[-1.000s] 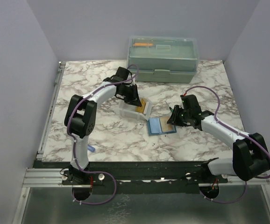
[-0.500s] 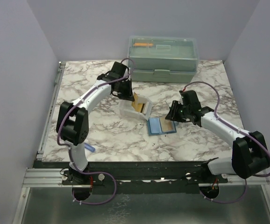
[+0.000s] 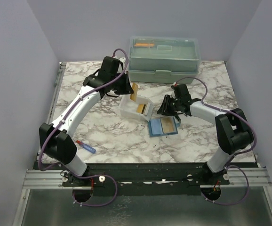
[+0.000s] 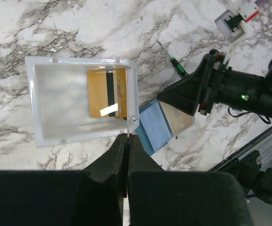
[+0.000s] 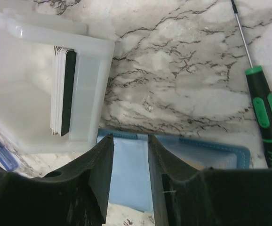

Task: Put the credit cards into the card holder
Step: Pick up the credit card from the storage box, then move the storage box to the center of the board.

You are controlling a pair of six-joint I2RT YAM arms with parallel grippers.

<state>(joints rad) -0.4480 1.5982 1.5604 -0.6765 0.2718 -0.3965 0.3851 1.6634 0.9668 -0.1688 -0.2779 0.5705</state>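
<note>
White marble table veined grey and black, blue card holder with tan inside, yellow-orange credit card, second credit card orange with a black stripe, translucent white tray, pale green box, green-and-black screwdriver, small red-and-blue tool.

card holder half behind fingers

We can read next to nothing here. On the screwdriver, lying right of the tray, pale lettering sits at the handle's near end; we make out what looks like a "P" and no more. On the tan card inside the tray, a line of fine writing runs beside the dark stripe, too small for us to read.
</note>
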